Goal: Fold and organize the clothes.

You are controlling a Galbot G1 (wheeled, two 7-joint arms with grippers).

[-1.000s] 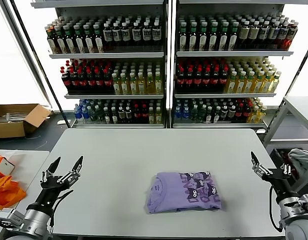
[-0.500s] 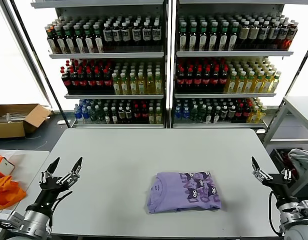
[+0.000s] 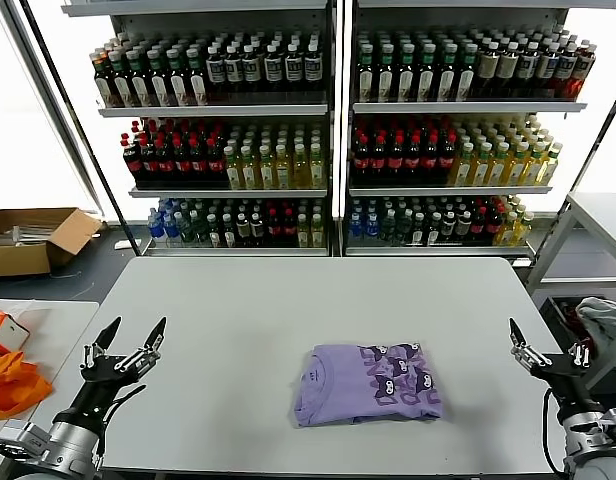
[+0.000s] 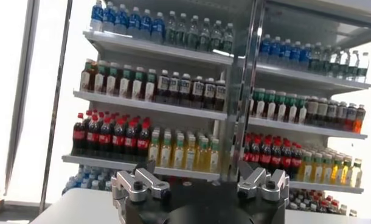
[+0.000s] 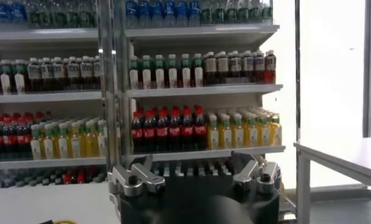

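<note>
A lavender-purple T-shirt (image 3: pixel 366 381) lies folded into a neat rectangle on the grey table (image 3: pixel 288 310), near its front middle, with the dark purple cartoon print facing up. My left gripper (image 3: pixel 127 339) is open and empty, raised over the table's front left corner. My right gripper (image 3: pixel 546 350) is open and empty, raised at the table's front right edge. Both stand well apart from the shirt. The wrist views show the open jaws, the drink shelves and parts of the tables.
A bright orange fabric item (image 3: pixel 10 380) lies on a side table at the left. A grey-white cloth bundle (image 3: pixel 606 322) sits at the right. Drink shelves (image 3: pixel 333 130) stand behind the table. A cardboard box (image 3: pixel 33 238) is on the floor at far left.
The right gripper has sunk a little lower. It also drifted slightly right. The folded shirt has not moved.
</note>
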